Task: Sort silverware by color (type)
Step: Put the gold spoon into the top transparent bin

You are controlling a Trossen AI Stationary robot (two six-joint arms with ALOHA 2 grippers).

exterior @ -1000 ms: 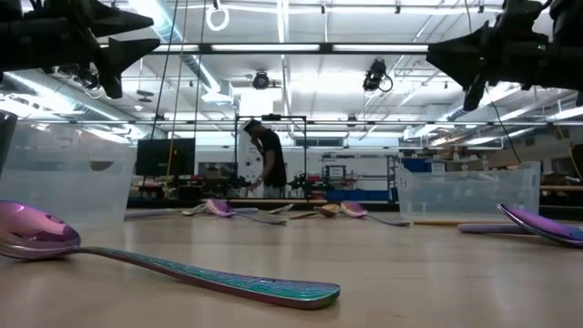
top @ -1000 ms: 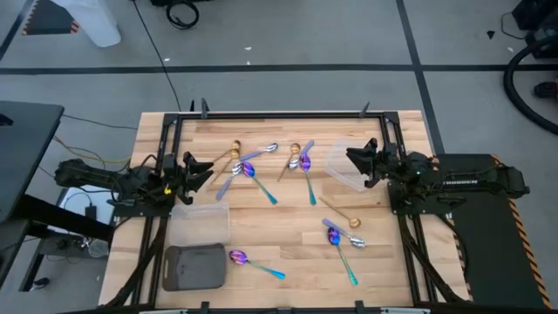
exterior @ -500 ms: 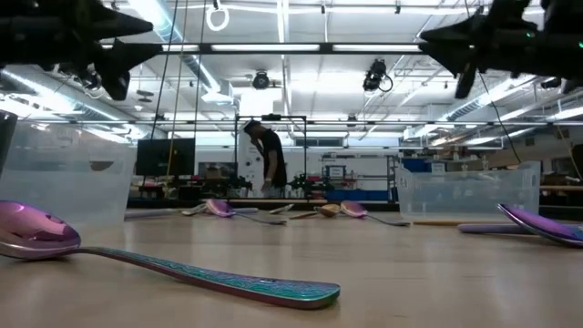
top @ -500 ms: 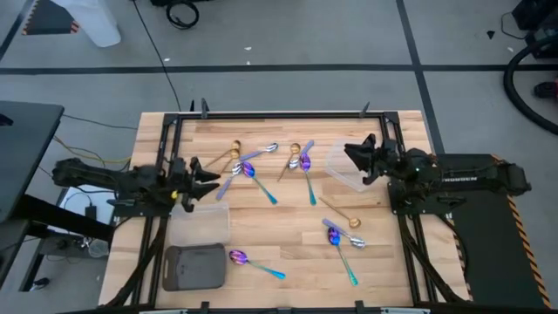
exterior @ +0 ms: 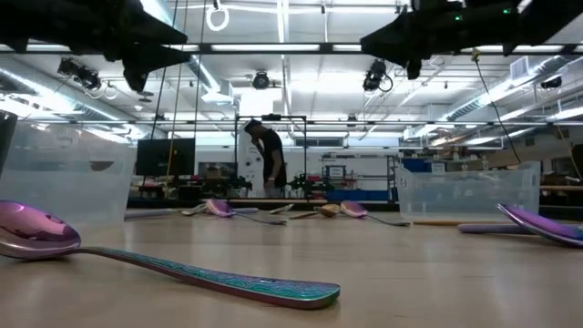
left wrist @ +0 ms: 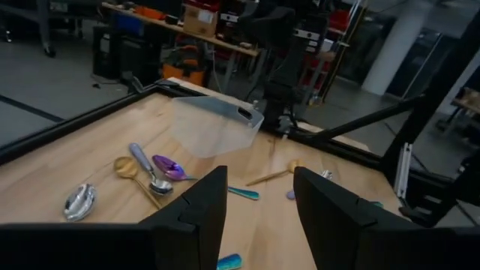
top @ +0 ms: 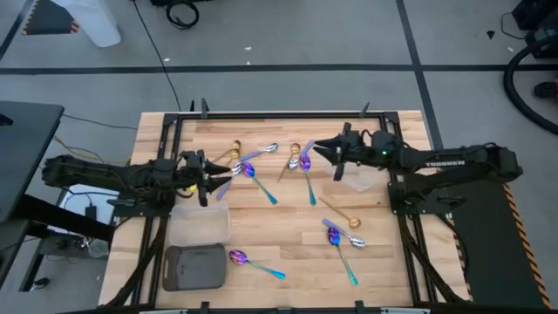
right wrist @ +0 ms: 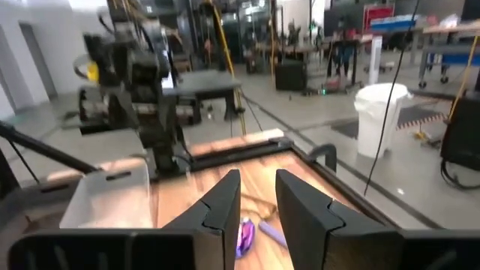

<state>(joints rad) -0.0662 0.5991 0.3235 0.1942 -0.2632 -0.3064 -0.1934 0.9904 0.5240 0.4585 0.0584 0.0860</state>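
L gripper (top: 215,177): spread, empty; has advanced twd spoon cluster (top: 253,166).
R gripper (top: 319,148): spread, empty; reached inward too.
Sort: not begun; pickup likely next.

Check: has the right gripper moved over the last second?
Yes. The right gripper has swung from over the clear tray toward the table's middle, now near the spoon cluster.

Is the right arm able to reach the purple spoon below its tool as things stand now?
Probably yes. The right tool hangs open and empty in the air near the purple spoon, which lies on the bare table. A gold spoon lies close beside it, so the pick needs care.
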